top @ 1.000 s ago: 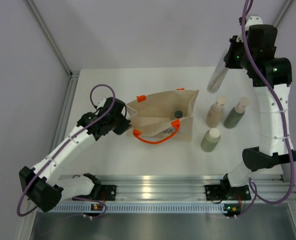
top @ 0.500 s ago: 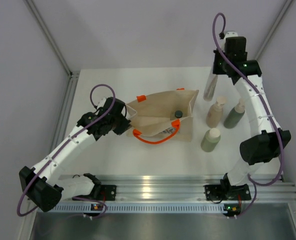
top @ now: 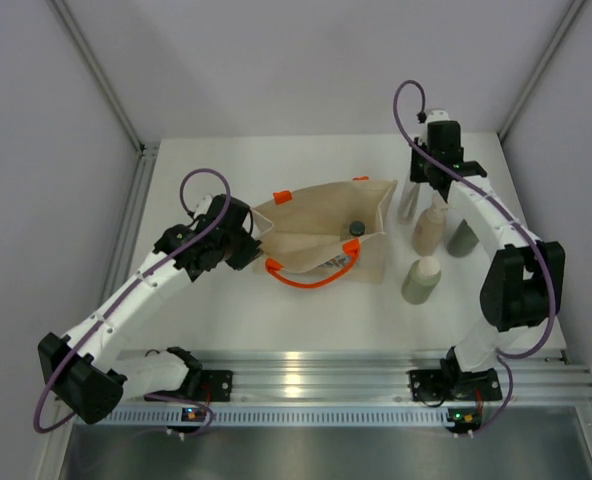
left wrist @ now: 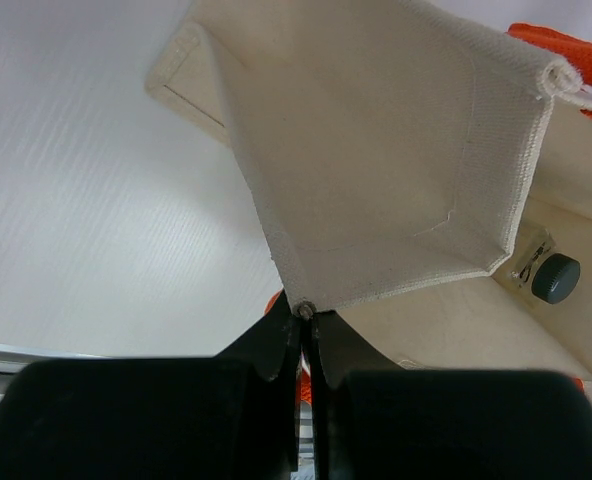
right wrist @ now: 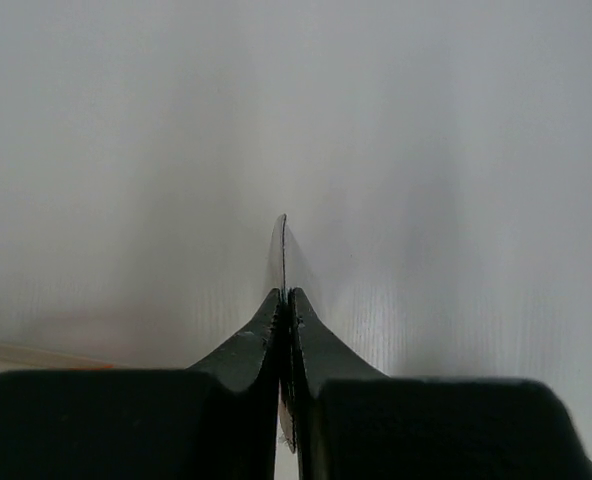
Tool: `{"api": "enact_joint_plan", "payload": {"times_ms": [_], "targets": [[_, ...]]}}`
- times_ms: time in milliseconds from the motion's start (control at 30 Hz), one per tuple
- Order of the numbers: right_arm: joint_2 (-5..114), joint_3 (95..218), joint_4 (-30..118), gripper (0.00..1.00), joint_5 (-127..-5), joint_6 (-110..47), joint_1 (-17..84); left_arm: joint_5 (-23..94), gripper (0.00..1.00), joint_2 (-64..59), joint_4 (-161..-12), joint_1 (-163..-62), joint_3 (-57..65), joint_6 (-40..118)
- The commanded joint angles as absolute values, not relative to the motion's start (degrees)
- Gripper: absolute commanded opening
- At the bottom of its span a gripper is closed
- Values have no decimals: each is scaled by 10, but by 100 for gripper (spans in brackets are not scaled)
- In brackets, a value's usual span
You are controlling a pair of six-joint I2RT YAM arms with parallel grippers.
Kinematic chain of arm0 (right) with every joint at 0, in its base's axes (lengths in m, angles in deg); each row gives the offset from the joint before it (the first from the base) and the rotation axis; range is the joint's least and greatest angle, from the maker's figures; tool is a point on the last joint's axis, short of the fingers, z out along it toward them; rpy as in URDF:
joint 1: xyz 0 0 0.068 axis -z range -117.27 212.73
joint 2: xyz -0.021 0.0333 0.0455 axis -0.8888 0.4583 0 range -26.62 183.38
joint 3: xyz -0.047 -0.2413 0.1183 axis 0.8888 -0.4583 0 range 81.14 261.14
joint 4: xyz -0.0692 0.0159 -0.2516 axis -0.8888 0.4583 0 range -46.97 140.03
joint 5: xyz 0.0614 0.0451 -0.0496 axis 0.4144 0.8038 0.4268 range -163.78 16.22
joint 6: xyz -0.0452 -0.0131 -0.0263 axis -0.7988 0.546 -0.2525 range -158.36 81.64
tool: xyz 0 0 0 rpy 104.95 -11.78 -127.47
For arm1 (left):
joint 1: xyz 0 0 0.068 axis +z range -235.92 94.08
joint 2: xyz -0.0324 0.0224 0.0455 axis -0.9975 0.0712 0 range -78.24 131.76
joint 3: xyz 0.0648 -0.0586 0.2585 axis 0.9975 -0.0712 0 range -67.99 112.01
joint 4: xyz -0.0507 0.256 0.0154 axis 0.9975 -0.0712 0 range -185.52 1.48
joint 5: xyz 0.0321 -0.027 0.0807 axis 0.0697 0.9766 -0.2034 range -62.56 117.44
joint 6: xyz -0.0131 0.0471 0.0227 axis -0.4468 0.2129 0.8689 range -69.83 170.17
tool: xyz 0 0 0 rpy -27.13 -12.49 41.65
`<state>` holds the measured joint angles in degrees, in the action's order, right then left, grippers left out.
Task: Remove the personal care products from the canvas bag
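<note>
On the left of the white table (top: 226,170), the left gripper (top: 249,240) is clamped on the left edge of the canvas bag (top: 321,225). From those fingers the bag stretches away toward 3 o'clock in the top view. In the left wrist view the two fingers (left wrist: 276,345) meet on a corner fold of the cloth, and the bag (left wrist: 376,180) fans out from the pinch toward 12 and 1 o'clock. An orange handle (top: 311,280) loops out of the bag's near side at 6 o'clock. Inside the open bag lies a jar (top: 356,228) with a dark round lid. From the left wrist it shows at 3 o'clock of the fingertips, well apart from them (left wrist: 555,277). To the right of the bag, the right gripper (top: 419,180) is closed on a flat silvery tube (top: 406,205), which hangs from the fingers toward 7 o'clock, beside the bag's right end. From the right wrist the fingers (right wrist: 251,345) are pressed together on the tube (right wrist: 280,250), seen edge-on and poking out toward 12 o'clock. A tan bottle (top: 429,230) stands just beside the tube at its 4 o'clock. A grey-green bottle (top: 463,240) stands at 3 o'clock of the tan one, partly hidden by the right arm. A sage bottle (top: 421,280) stands at 6 o'clock of the tan one.
</note>
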<state>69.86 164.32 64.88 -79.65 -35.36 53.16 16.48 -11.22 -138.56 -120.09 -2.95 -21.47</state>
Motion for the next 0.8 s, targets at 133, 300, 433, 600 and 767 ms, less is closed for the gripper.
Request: {"api": "enact_joint_plan", "payload": {"times_ms": [133,300,433,600,767], "targets": [[621,1609,544,55,-798,-341,534,158,0,-108,-1375,-1203,-13,-215],[593,1625,574,79,-834,-353,524,162,0,-103,-1375,-1203,-7,-216],[574,1700,672,78,-820,-353,482,162,0,-103,-1375,-1202,1,-216],[560,1791,818,77,-807,-314,359,144,0,-109,-1375,-1203,20,-206],[551,1798,914,75,-811,-241,245,128,0,-116,-1375,-1203,41,-195]]}}
